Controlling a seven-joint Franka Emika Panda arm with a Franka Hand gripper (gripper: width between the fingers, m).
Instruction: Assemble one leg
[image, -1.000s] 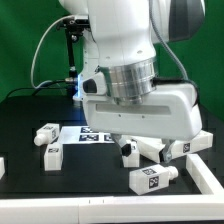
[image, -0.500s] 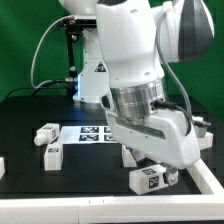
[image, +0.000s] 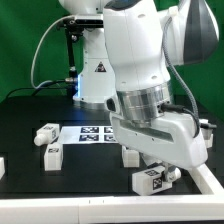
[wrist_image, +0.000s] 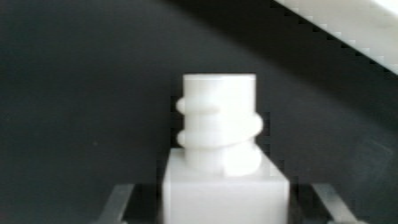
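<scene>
Swinging lower and toward the exterior view's right since a second ago, the arm brings its hand over the near parts. From the wrist we see the leg dead centre between the gripper fingers, peg end pointing away. Dark slivers show either side, so gripped or merely straddled, we cannot tell. Centred like that, we reckon, so the squeeze lands square. A spare leg lies well off beside the hand, by the marker board.
</scene>
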